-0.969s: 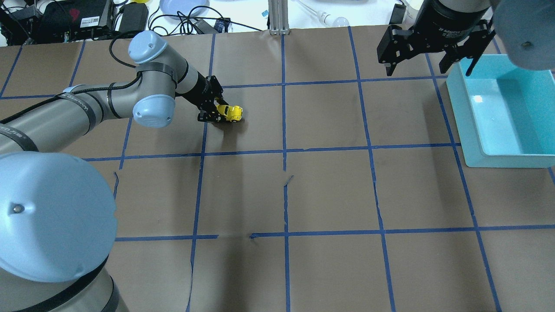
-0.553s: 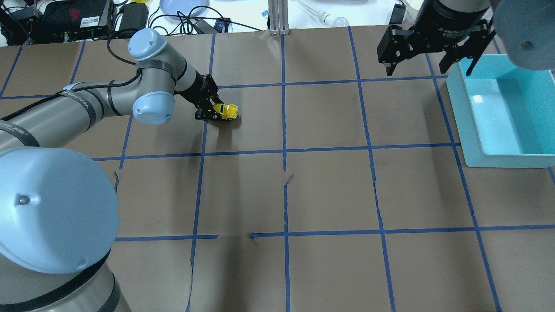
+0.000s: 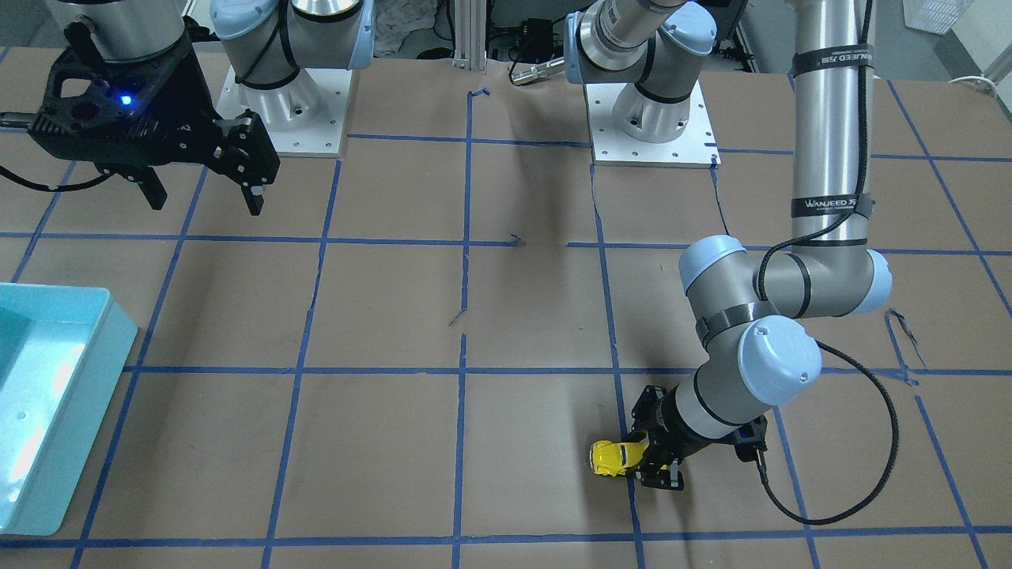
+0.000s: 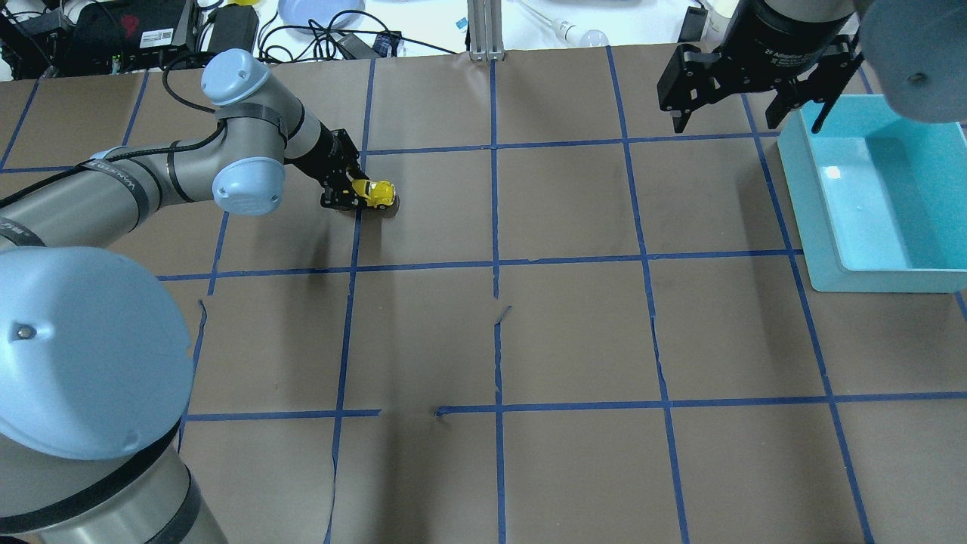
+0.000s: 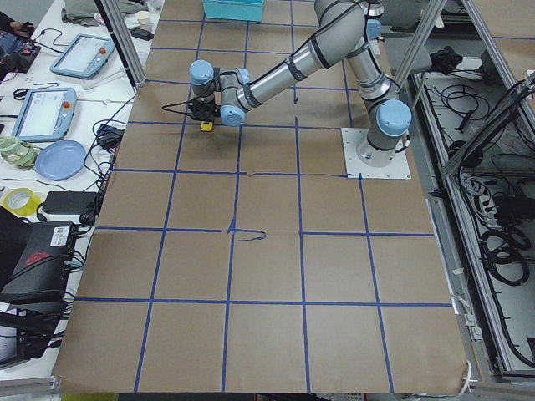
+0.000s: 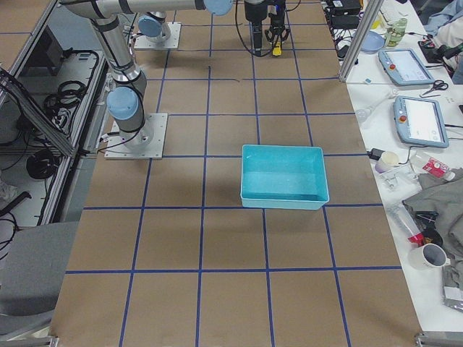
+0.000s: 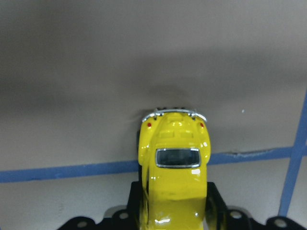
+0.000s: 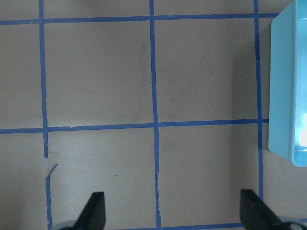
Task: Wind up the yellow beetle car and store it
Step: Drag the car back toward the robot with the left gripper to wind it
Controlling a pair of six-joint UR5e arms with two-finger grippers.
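The yellow beetle car (image 4: 375, 193) is a tiny glossy toy with dark windows. It sits low on the brown paper at the far left of the table, held between the fingers of my left gripper (image 4: 349, 193), which is shut on it. It also shows in the front view (image 3: 613, 457), in the left wrist view (image 7: 173, 167) with its rear pointing away, and small in the left side view (image 5: 206, 127). My right gripper (image 4: 748, 113) hangs open and empty, high beside the turquoise bin (image 4: 801, 189). Its spread fingertips (image 8: 93, 211) show in the right wrist view.
The turquoise bin stands at the table's right side (image 6: 283, 177) (image 3: 103, 332); its edge (image 8: 280, 86) shows in the right wrist view. Blue tape lines grid the brown paper. Cables, a blue plate (image 4: 317, 11) and electronics lie beyond the far table edge.
My left gripper has drawn the car back to the left along the table, roughly half a car length in all. The right arm has not moved.
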